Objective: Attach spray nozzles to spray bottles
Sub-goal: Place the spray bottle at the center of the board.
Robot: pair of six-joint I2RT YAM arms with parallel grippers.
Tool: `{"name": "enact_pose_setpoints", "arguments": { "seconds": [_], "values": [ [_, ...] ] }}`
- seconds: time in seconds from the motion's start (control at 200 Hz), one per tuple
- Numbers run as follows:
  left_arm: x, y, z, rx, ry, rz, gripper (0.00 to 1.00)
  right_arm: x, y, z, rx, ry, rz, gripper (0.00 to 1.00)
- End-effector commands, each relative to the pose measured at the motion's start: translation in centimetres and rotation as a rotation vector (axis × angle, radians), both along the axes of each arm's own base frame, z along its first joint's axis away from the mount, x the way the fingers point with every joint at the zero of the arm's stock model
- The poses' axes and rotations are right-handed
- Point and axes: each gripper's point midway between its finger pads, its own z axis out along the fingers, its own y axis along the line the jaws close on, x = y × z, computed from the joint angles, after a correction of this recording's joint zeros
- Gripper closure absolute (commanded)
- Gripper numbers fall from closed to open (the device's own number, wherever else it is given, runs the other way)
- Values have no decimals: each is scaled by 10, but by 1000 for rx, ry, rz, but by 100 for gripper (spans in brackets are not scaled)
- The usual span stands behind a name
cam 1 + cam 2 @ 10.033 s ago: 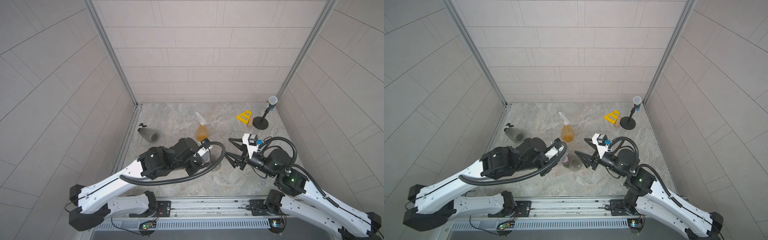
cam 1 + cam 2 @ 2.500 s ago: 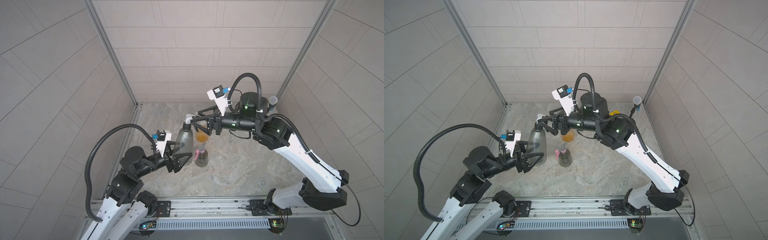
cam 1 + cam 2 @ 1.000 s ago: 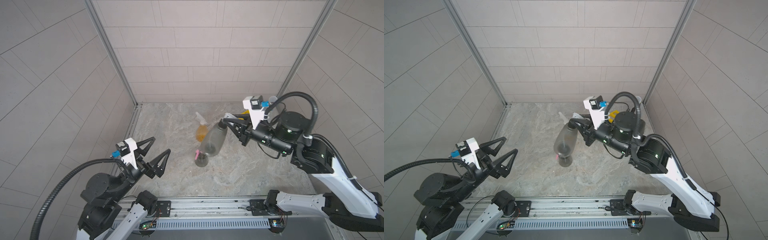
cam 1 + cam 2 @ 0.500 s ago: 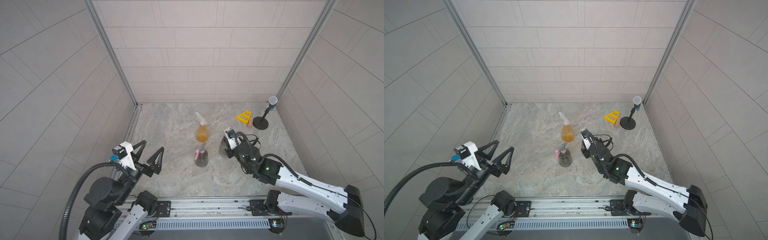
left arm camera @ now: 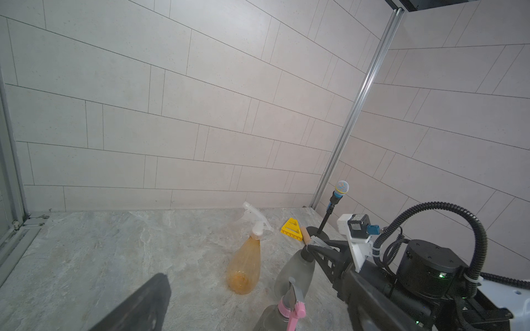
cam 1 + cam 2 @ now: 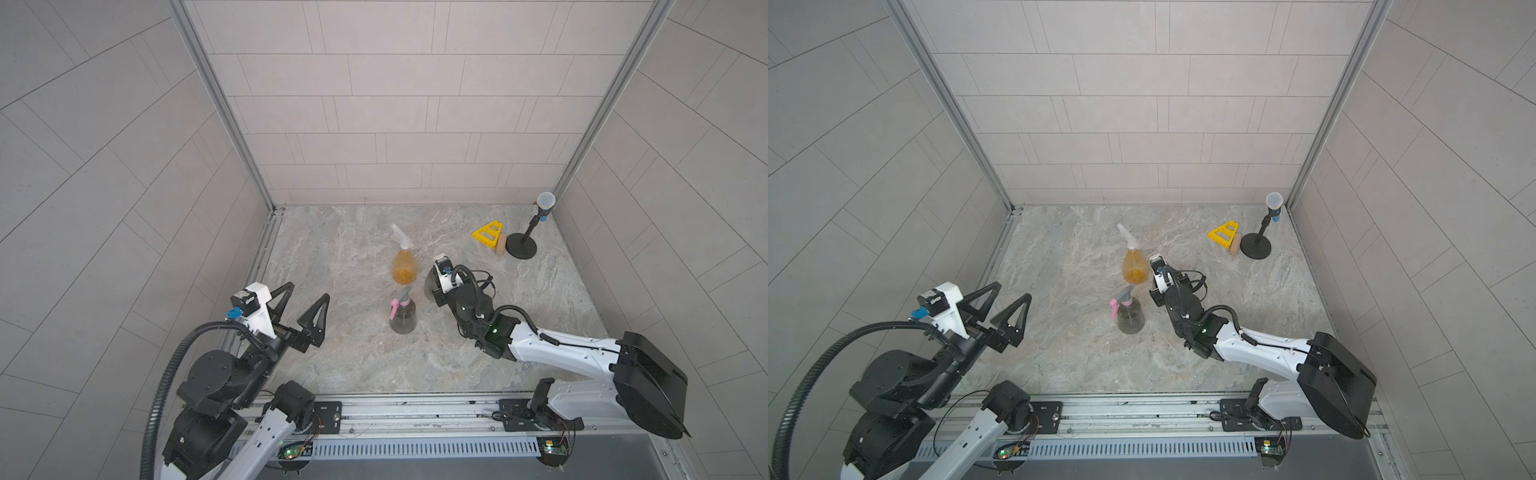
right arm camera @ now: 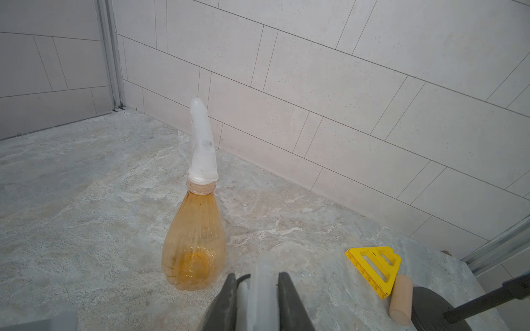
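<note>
The right claw (image 7: 256, 286) is clenched on the pale nozzle (image 7: 262, 266) of a smoky grey bottle (image 5: 295, 272), just beside the amber bottle (image 6: 403, 266) on its right; the left claw (image 6: 307, 291) is released and empty, well apart from the amber bottle on its left; the pink-triggered bottle (image 6: 402, 318) stands near the amber bottle, on the robot's side of it; both are upright with nozzles on. Whether the held bottle's base meets the surface (image 6: 353, 357) is hidden; let go tilted or aloft, it would likely topple into the amber bottle or its pink-triggered neighbour; with the grip on the nozzle alone, a loosely seated cap could part from the neck; a careless pull-back might snag the trigger and drag the bottle over.
</note>
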Motion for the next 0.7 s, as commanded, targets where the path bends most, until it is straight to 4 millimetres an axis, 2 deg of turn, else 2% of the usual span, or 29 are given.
{"name": "enact_pose_setpoints", "arguments": {
  "seconds": [0.0,0.285,0.455,0.695],
  "values": [
    [1,-2,4,-7,-11,-6,0,4,-3,3,88,-25,-11,100],
    [2,-2,5,2,-13,-5,0,3,-3,-30,72,28,-13,88],
    [4,-2,3,8,-8,0,0,0,-5,-36,82,41,-6,63],
    [4,-4,4,5,-9,-8,0,-1,-4,-31,93,41,5,45]
  ]
}}
